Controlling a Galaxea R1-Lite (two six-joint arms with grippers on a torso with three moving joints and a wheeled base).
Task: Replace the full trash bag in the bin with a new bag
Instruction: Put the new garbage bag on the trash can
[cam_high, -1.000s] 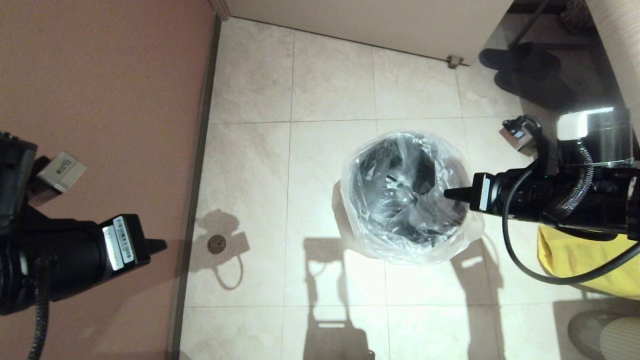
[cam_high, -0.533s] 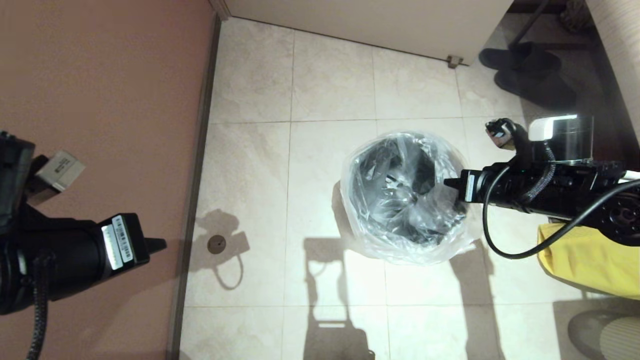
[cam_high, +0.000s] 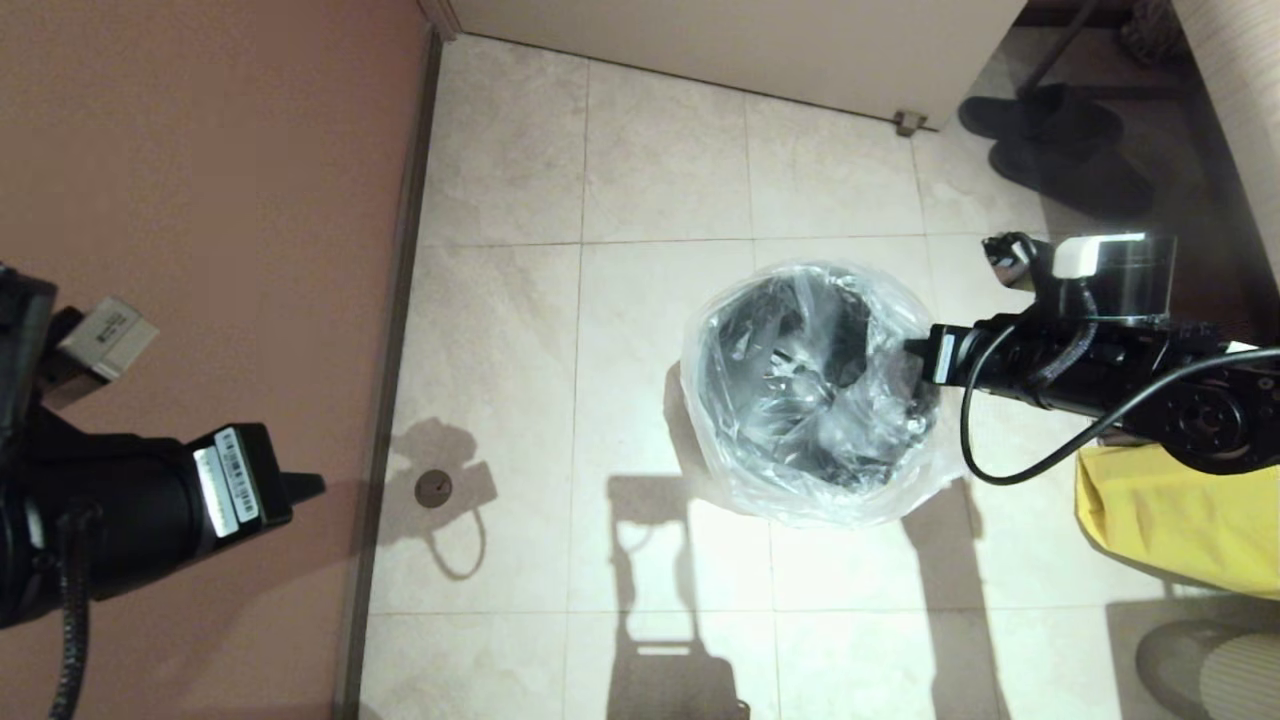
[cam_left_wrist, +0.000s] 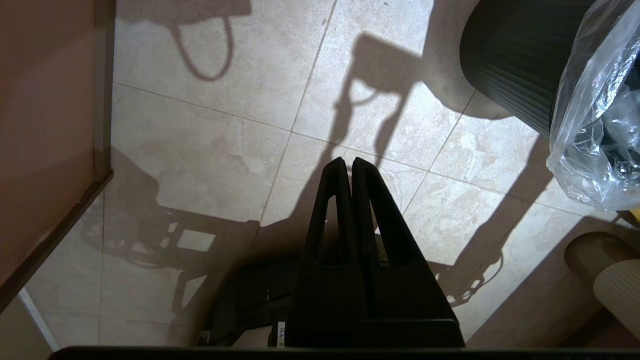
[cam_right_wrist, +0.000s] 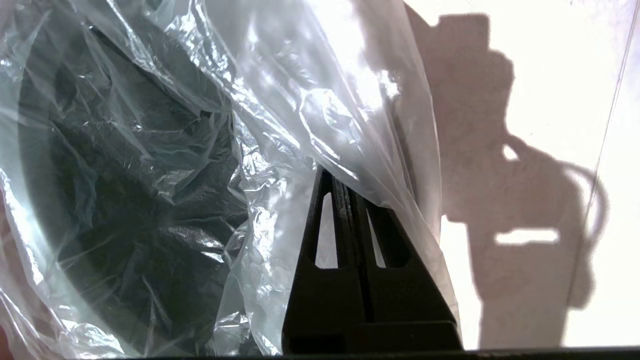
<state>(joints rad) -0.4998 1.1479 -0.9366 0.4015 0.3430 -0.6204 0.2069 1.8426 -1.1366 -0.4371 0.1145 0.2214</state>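
The bin (cam_high: 790, 410) stands on the tiled floor in the middle of the head view, its dark inside showing through the new bag (cam_high: 850, 495), which lines it and hangs crinkled over the rim. My right gripper (cam_high: 908, 350) is at the bin's right rim, shut and empty; the film drapes over my right gripper (cam_right_wrist: 344, 175) and hides its tips. My left gripper (cam_high: 315, 487) is parked far left by the wall, and in the left wrist view my left gripper (cam_left_wrist: 348, 162) is shut and empty. The bin's ribbed outer wall (cam_left_wrist: 510, 65) shows there too.
A yellow bag (cam_high: 1170, 510) lies on the floor right of the bin, under my right arm. Dark slippers (cam_high: 1060, 140) sit at the back right. A reddish wall (cam_high: 200, 200) runs along the left, with a floor drain (cam_high: 433, 487) beside it. A ribbed beige object (cam_high: 1230, 670) is at the near right.
My right gripper has drawn back from over the bin's inside to its right rim and shifted towards the far side, with the wrist turning. My left arm has barely drifted.
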